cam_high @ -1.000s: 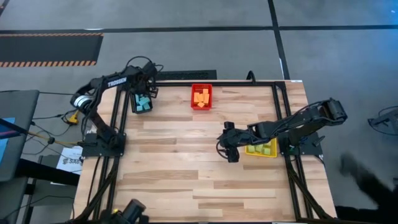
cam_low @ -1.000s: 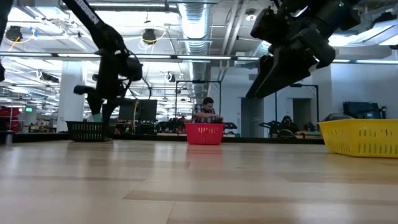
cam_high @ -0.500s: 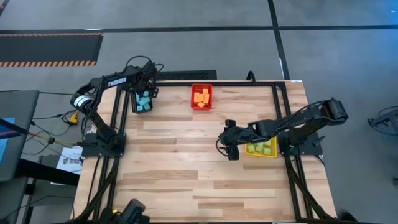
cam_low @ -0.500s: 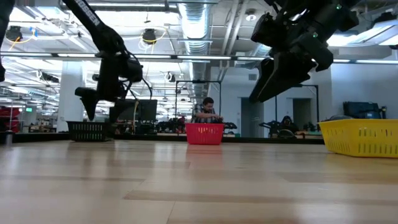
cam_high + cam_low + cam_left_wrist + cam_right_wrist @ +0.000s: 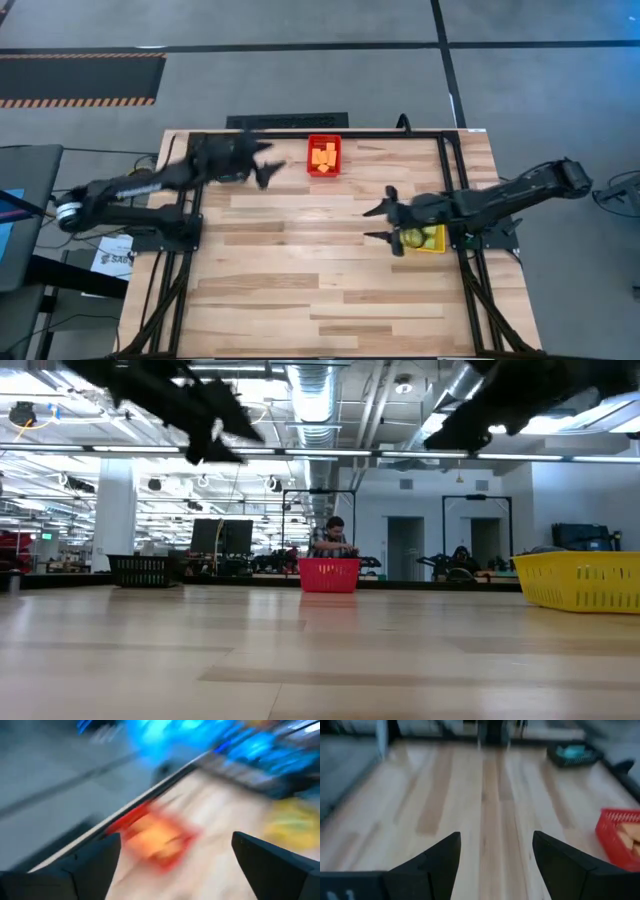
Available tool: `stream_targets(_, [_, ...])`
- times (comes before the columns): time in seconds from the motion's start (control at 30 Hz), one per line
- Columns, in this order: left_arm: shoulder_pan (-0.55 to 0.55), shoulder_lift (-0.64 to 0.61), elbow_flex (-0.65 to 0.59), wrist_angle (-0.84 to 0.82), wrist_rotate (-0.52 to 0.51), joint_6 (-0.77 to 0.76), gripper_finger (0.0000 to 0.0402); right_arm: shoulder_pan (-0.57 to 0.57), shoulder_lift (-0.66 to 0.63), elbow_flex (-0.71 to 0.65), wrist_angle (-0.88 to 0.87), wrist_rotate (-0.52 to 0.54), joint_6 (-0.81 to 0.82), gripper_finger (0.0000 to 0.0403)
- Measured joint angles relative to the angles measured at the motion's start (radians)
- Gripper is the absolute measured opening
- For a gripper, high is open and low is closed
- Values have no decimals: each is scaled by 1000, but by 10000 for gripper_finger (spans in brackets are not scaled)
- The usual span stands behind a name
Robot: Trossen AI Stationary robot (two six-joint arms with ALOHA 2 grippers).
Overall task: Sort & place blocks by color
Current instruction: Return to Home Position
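Orange blocks point(image 5: 323, 155) lie in the red bin point(image 5: 323, 170) at the far middle of the table. Light green blocks point(image 5: 428, 238) lie in the yellow bin point(image 5: 437, 248) at the right, partly under my right arm. Light blue blocks point(image 5: 570, 751) show in the black bin point(image 5: 572, 756); in the high view my left arm hides that bin. My left gripper point(image 5: 267, 165) hangs open in the air just left of the red bin, holding nothing. My right gripper point(image 5: 384, 222) is open and empty, above the table left of the yellow bin.
The black bin point(image 5: 140, 570), red bin point(image 5: 329, 575) and yellow bin point(image 5: 580, 580) stand on the wooden table point(image 5: 300, 270). A dark frame point(image 5: 450, 170) runs along the table's far and side edges. People sit in the room beyond the table.
My left gripper has opened over the black bin, where a light blue block at its fingertips is gone. It then rose and swung toward the red bin, tipping from pointing down to nearly level. My right gripper has risen and drawn back toward the table's right edge.
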Motion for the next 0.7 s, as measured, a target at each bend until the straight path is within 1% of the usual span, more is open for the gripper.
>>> stream_targets(0.13, [-205,-159,-243,404,11,64,330,-6,-149,-179,256,8,41,270])
stream_targets(0.2, [-272,-212,-330,536,23,98,298,-37,-205,-239,349,9,50,270])
stream_targets(0.23, [-291,-236,-365,567,23,103,278,-59,-232,-260,360,9,53,270])
stream_targets(0.37, [-303,-315,-437,573,18,68,173,-146,-313,-292,341,4,108,270])
stream_targets(0.5, [-304,-401,-455,454,62,54,55,-182,-383,-304,222,0,118,270])
stream_targets(0.53, [-307,-432,-464,430,73,51,29,-183,-401,-312,216,-1,121,270])
stream_targets(0.57, [-310,-460,-473,413,78,47,15,-183,-422,-325,219,-1,125,269])
stream_targets(0.7, [-327,-583,-549,410,77,42,10,-167,-514,-407,236,0,151,251])
